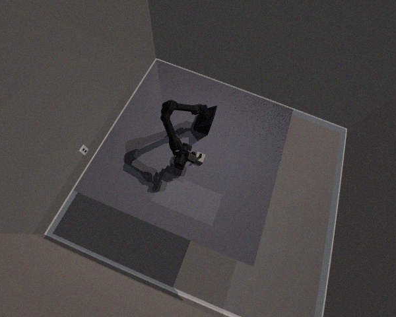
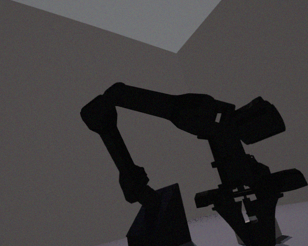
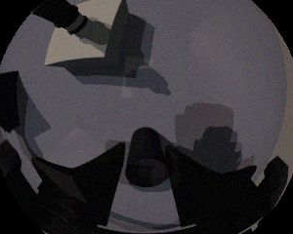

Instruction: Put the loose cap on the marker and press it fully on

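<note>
Under dim grey walls (image 1: 99, 68) (image 2: 56, 105), the claw (image 1: 191, 157) (image 2: 257, 238) (image 3: 146, 148) straddles the cap (image 3: 146, 156).

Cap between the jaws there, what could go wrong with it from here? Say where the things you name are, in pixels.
The cap (image 3: 146, 153) stands between the jaws with a jaw close on either side, so an uneven squeeze might tip it or push it along the table.

The marker (image 1: 200, 155) (image 2: 252, 219) (image 3: 63, 15) stands upright in the holder block (image 1: 202, 158) (image 2: 278, 230) (image 3: 70, 51) nearby, so a low sideways move could knock it.
</note>
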Controlling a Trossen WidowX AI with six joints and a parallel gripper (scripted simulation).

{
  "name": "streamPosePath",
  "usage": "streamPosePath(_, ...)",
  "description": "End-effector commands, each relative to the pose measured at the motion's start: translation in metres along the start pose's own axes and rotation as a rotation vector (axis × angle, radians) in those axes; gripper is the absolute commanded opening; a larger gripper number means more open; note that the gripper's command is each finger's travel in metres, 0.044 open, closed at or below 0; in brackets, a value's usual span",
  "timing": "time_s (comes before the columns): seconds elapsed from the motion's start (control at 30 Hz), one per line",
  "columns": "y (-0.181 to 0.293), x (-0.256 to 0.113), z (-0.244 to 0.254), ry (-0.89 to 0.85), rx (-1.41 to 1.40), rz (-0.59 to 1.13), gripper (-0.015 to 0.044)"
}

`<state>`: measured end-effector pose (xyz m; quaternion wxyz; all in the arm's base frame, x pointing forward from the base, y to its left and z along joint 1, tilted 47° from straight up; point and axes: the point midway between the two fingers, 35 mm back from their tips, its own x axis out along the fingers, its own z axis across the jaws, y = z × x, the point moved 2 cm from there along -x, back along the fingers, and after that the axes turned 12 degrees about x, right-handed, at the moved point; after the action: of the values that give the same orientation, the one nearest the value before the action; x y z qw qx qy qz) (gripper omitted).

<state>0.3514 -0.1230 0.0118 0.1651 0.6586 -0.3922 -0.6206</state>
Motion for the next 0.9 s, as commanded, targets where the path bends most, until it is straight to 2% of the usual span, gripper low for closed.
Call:
streamPosePath(0.0, -0.001, 0.001, 0.000, 0.001, -0.005, 0.003, 0.0107)
streamPosePath(0.23, -0.001, 0.001, 0.000, 0.001, -0.005, 0.003, 0.0061)
streamPosePath(0.3, -0.001, 0.000, 0.000, 0.001, -0.005, 0.002, 0.0008)
streamPosePath(0.33, -0.001, -0.003, 0.000, 0.001, -0.005, 0.002, 0.0000)
streamPosePath(0.87, -0.002, -0.052, 0.000, 0.001, -0.005, 0.000, 0.0000)
